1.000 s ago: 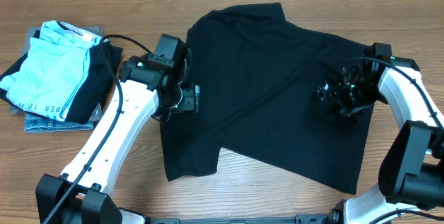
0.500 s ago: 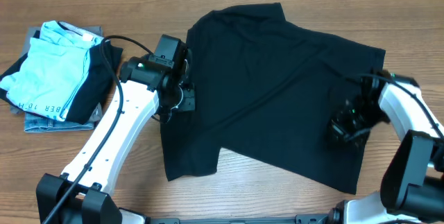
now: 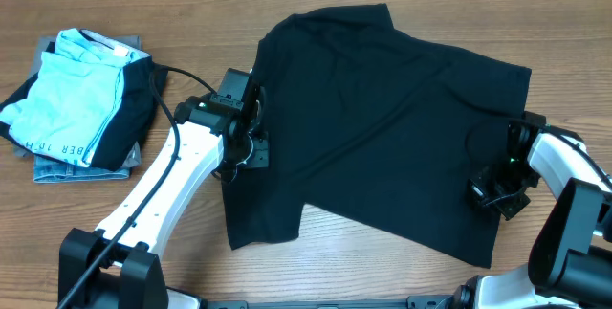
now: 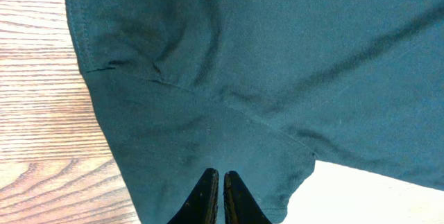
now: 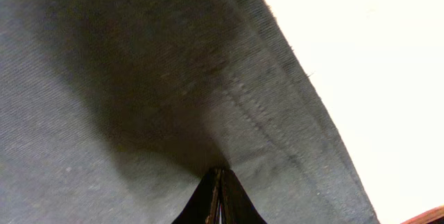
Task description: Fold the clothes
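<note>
Only the right claw (image 5: 217, 174) is pinched shut on the black T-shirt (image 3: 382, 127); the left claw is shut empty above it.
It lies spread flat mid-desk (image 3: 57, 204); the right claw's bite looks thin and near an edge, so lifting could slip the fabric free, or uneven pulls could skew the fold.

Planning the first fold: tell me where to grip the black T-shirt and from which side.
Pinch the black T-shirt at its side edges, coming in from outside: it lies flat, so only edges lift. Only the right gripper is shut on one; the left gripper hovers empty.
</note>
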You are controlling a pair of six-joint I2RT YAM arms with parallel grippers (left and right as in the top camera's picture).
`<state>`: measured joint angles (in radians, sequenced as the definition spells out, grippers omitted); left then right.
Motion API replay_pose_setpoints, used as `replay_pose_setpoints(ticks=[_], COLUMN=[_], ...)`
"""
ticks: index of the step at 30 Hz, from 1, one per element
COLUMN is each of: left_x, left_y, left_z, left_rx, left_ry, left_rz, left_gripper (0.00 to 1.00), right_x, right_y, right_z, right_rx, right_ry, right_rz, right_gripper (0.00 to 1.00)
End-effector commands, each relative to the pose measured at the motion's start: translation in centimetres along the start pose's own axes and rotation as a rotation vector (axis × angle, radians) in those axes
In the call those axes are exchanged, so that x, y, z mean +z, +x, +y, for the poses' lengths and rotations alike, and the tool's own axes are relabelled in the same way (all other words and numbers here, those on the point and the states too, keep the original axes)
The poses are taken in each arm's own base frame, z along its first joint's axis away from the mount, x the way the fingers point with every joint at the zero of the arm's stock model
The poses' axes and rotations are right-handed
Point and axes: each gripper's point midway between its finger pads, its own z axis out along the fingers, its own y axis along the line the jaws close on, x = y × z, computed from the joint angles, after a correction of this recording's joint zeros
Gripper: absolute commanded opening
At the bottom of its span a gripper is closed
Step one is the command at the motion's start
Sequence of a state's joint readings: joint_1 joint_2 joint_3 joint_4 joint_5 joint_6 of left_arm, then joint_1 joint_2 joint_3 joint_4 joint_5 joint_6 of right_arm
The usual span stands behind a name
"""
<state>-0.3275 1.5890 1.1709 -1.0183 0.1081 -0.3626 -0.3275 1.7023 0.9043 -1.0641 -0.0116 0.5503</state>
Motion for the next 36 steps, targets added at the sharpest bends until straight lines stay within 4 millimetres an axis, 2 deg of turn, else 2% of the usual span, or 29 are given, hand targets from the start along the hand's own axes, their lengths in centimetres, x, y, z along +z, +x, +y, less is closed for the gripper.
replay_pose_setpoints(ticks=[1,5,13,18,22,25,30,33,36], left_x=[0.3,0.3,0.2,0.2,0.2,0.2,0.3,0.2,-0.3], left_y=[-0.1,-0.2,-0.2,0.0,-0.1,-0.2,-0.5,-0.6,-1.2], left_z=[0.8,1.1,1.2,1.3,1.2,1.2,1.1,1.0,0.7], left_rx=[0.029,0.029,0.026,0.026,0.026,0.026,0.027,0.028,0.029], left_ry=[-0.047,-0.065,-0.068,-0.069,-0.068,-0.067,-0.062,-0.06,-0.051], left_rz=[-0.007,-0.014,-0.012,-0.007,-0.009,-0.013,-0.025,-0.03,-0.049], left_gripper=[0.09,0.1,0.12,0.12,0.12,0.12,0.12,0.09,0.07], right_x=[0.3,0.9,2.0,2.1,2.2,2.1,0.0,-3.1,-6.3], right_y=[-0.5,-0.8,-2.6,-4.8,-6.7,-8.6,-11.8,-13.8,-14.5], right_z=[-0.7,-0.6,-2.8,-4.0,-6.1,-6.7,-6.1,-5.3,-3.4], right_rx=[0.03,0.03,0.112,0.207,0.311,0.386,0.394,0.39,0.351], right_ry=[0.033,0.043,0.168,0.124,0.082,-0.005,-0.057,-0.091,-0.194], right_rz=[-0.03,-0.022,-0.083,-0.113,-0.13,-0.153,-0.246,-0.287,-0.271], right_gripper=[0.04,0.04,0.04,0.04,0.04,0.04,0.04,0.04,0.05])
